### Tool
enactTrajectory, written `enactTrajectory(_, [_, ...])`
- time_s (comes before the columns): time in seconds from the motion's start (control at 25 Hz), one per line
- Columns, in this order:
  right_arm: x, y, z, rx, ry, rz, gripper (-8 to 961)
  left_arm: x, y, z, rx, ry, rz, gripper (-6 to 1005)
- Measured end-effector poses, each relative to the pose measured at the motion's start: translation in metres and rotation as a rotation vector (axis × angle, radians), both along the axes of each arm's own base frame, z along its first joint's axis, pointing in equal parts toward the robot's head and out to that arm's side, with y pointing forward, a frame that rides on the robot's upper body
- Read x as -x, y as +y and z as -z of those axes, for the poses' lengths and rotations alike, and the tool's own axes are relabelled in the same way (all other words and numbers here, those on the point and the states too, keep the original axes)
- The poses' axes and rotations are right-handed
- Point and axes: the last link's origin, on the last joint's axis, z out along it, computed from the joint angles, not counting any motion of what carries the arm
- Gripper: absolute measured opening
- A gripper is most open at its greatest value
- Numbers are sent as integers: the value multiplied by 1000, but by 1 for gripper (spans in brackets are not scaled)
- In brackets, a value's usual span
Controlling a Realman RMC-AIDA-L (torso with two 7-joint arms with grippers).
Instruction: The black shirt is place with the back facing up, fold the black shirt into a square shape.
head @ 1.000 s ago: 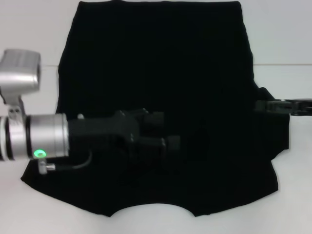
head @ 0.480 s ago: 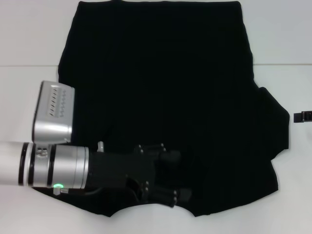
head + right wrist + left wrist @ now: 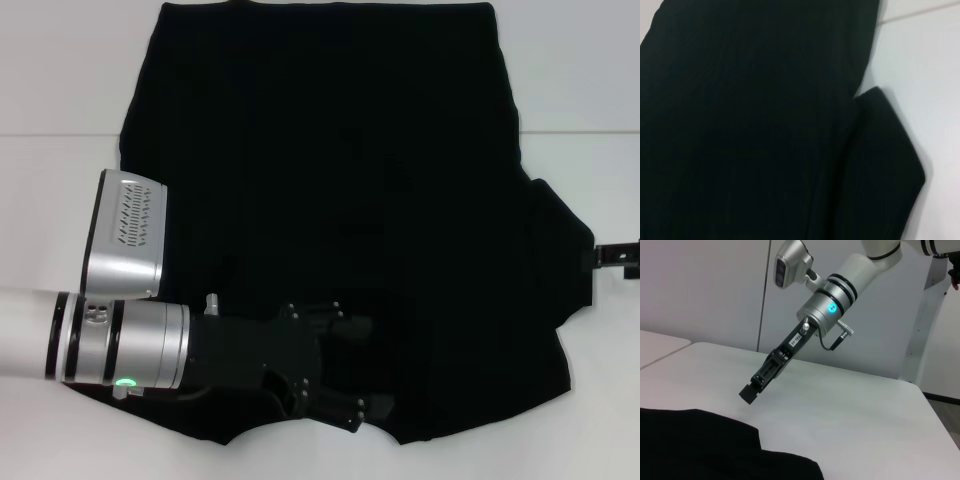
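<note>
With the black shirt (image 3: pixel 330 200) spread flat on the white table (image 3: pixel 60 90), my left gripper (image 3: pixel 352 400) hovers over its near neckline edge, jaws a little apart, so I should pinch only the hem there; my right gripper (image 3: pixel 749 393), open, waits beside the right sleeve.

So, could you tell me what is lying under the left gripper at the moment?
Under the left gripper lies the black shirt, near its neckline, spread on the white table. The gripper hovers above the fabric, not touching it.
</note>
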Motion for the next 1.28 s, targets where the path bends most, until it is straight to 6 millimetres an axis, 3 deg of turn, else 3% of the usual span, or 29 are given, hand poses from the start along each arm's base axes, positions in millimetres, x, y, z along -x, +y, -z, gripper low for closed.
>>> enactTrajectory(0.72, [1, 4, 31, -8, -30, 6, 881, -1, 1, -1, -1, 2, 2, 949])
enactTrajectory(0.96, [1, 5, 33, -16, -32, 7, 668, 0, 3, -1, -9, 2, -5, 948])
enactTrajectory(1.28, [-1, 4, 35, -23, -23, 17, 307, 0, 4, -1, -14, 5, -11, 948])
